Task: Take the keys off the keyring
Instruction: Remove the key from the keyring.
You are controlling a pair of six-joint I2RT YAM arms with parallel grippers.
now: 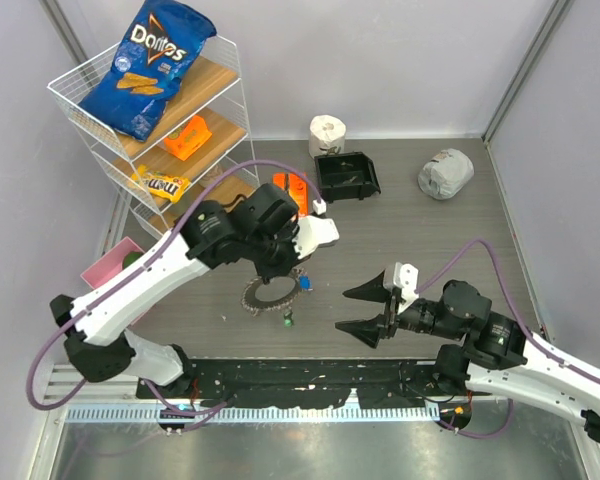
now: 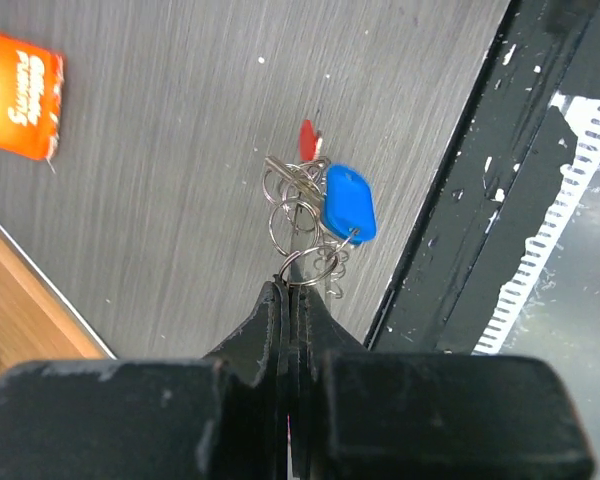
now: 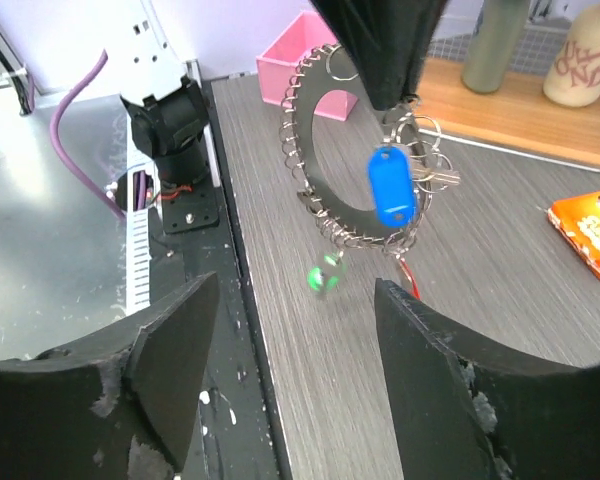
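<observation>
The keyring (image 3: pixel 318 190), a wide silver loop fringed with small wire rings, hangs upright from my left gripper (image 3: pixel 385 50), which is shut on one of its small rings (image 2: pixel 298 215). A blue-headed key (image 3: pixel 391 187) dangles beside the pinch point (image 2: pixel 292 285), and a red-headed key (image 2: pixel 307 136) hangs lower. A green-headed key (image 3: pixel 326 277) shows blurred just below the loop, hanging from it. My right gripper (image 3: pixel 296 285) stands wide open with nothing between its fingers, a short way right of the keyring (image 1: pixel 265 296).
A wire shelf rack (image 1: pixel 65 95) at the back left holds a Doritos bag (image 1: pixel 150 65) and snack packets. A pink box (image 1: pixel 110 265) sits by its foot. An orange packet (image 1: pixel 292 188), a black bin (image 1: pixel 347 175), a paper roll (image 1: pixel 327 133) and a grey bundle (image 1: pixel 445 172) lie farther back.
</observation>
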